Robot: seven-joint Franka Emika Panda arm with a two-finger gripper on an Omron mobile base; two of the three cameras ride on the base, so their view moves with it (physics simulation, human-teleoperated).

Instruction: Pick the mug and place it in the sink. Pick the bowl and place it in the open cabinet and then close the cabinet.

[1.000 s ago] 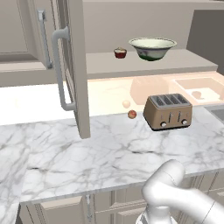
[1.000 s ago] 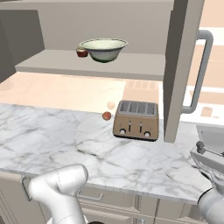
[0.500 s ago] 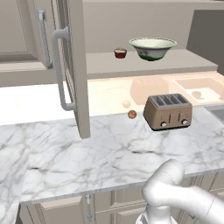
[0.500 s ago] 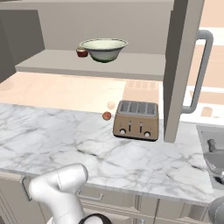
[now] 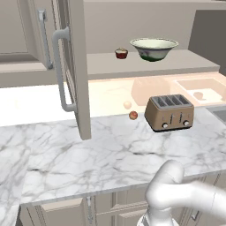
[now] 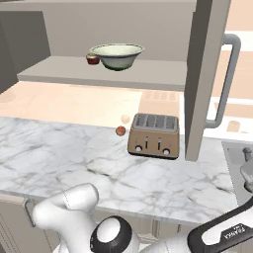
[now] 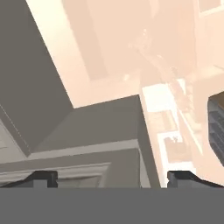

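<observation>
bowl (image 5: pixel 154 48), wide, shallow, pale inside with dark green outside, sits on cabinet shelf (image 5: pixel 132 66); hand (image 7: pixel 113 177) spread, released.

bowl (image 5: pixel 154 48) upright on the shelf, pale green-white (dark green outside) | cabinet (image 5: pixel 77 70) door swung open from where I sit | sink (image 6: pixel 240 168) corner visible

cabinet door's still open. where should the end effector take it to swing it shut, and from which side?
Take the long vertical bar handle near mid-height. It stands off the cabinet door on brackets, so open fingers can straddle the bar from the front. Alternatively, push the panel's flat face toward the shelf holding the bowl. The end effector is open.
</observation>
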